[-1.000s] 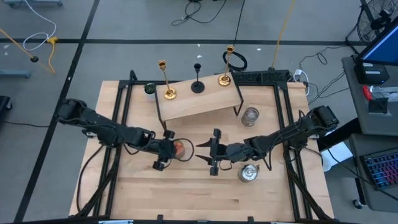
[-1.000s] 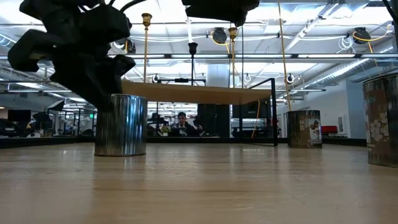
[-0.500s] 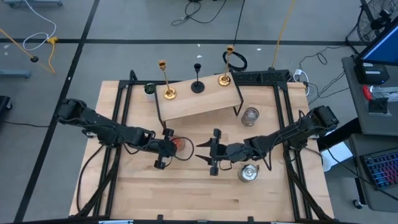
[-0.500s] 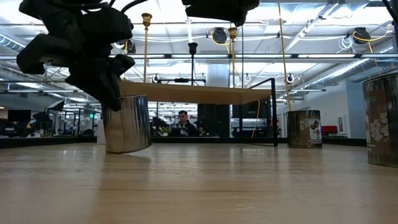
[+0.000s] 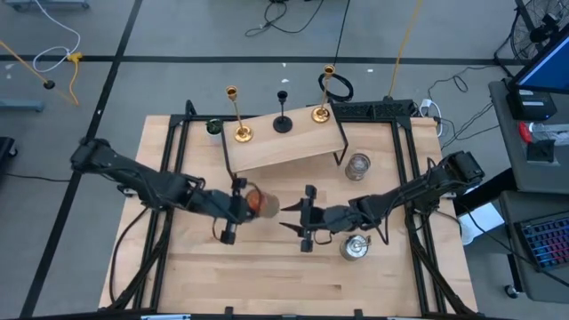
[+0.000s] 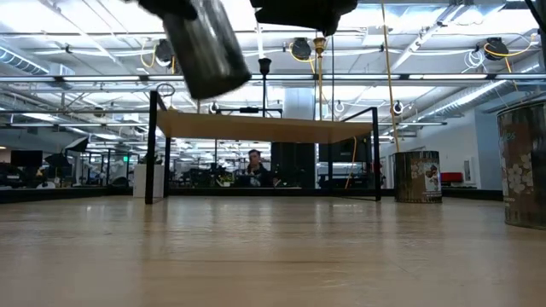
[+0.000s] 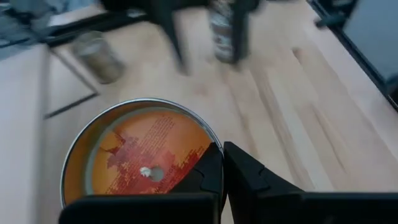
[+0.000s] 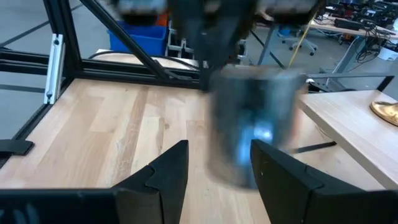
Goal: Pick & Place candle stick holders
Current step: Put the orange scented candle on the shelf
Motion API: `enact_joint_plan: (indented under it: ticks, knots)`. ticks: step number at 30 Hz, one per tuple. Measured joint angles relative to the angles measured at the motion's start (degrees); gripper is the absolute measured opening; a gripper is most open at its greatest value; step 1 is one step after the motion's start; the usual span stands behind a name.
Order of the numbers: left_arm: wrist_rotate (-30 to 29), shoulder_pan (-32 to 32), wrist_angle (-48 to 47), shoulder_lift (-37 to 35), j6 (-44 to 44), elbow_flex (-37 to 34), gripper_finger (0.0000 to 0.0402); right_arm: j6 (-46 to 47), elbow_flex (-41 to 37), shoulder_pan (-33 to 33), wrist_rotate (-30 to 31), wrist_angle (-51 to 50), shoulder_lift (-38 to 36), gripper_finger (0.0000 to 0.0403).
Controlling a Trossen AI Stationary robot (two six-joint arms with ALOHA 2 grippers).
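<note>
Left gripper (image 5: 238,206) near table centre, fingers (image 7: 211,174) clamped on the rim of a metal candle tin (image 5: 255,202) (orange wax and wick inside), carried clear of the wooden table (image 5: 267,276) and tilted. Right gripper (image 5: 300,218) just beside it, fingers (image 8: 168,171) spread, holding nothing. Two gold candlesticks (image 5: 238,116) (image 5: 324,95) and a black candlestick (image 5: 283,113) upright on a raised wooden shelf (image 5: 284,142) at the far side, well apart from both grippers. Second tin (image 5: 356,247) under the right arm, third tin (image 5: 357,165) beside the shelf, contents probably a candle.
</note>
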Motion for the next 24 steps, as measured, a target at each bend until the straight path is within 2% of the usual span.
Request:
enact_joint_plan:
  ticks: [6,9,14,20,24]
  knots:
    - [-8.3,4.5,-10.1,-0.9,-2.6,7.0,0.0007,0.1,0.0,0.6,0.0,-0.4,0.0,0.0171]
    - [-10.6,8.4,-13.4,-1.0,-3.4,8.5,0.0004,0.4,0.0,0.6,0.0,-0.5,0.0,0.0171]
    - [-10.5,15.6,-17.3,-0.7,-10.1,8.6,0.0005,0.3,0.0,0.6,0.0,-0.7,0.0,0.0171]
    - [-10.2,21.3,-20.1,-0.4,-11.4,8.5,0.0009,0.3,0.0,0.6,0.0,-0.7,0.0,0.0171]
    - [-6.9,23.3,-20.0,-0.4,-11.3,8.5,0.0005,0.3,0.0,0.6,0.0,-0.7,0.0,0.0171]
